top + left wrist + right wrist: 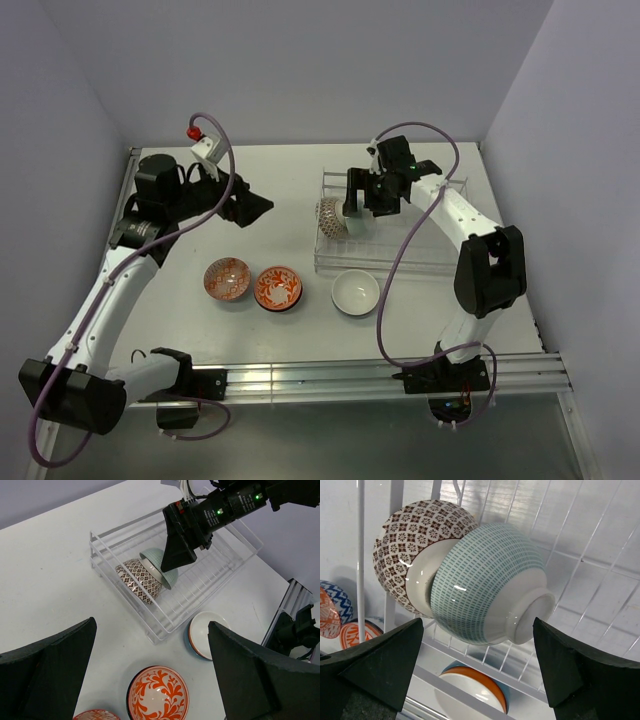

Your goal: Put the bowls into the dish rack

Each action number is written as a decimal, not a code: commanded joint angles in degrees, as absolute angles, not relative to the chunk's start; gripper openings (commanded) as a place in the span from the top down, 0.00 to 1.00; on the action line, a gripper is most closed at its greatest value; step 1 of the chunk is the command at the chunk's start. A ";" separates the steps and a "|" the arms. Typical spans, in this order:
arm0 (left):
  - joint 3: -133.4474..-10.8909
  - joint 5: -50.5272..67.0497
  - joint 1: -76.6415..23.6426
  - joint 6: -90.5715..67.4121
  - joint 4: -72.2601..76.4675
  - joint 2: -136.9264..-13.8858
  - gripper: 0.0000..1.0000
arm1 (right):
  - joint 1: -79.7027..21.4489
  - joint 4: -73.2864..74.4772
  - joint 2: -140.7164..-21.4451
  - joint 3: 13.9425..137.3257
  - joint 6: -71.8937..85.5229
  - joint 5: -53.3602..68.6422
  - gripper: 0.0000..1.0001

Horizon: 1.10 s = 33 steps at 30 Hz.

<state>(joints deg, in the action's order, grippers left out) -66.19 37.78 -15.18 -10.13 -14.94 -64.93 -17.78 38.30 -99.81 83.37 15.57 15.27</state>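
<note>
Clearly in wrist views, green bowl [487, 585] leaning on brown bowl [420, 535], both arms' jaws apart.

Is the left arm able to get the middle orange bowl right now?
Probably yes. The left gripper is open and hangs above the table. The orange bowl sits upright, with nothing over it or in the way.
</note>
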 commanded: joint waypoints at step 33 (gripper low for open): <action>-51.94 28.47 6.24 31.82 -43.26 -81.47 0.14 | -7.47 46.58 -77.96 82.18 4.22 26.36 0.00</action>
<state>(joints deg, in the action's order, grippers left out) -52.18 29.04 6.20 32.12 -47.53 -80.01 -8.60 45.82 -79.99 82.87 6.55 23.07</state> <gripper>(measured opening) 0.870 0.997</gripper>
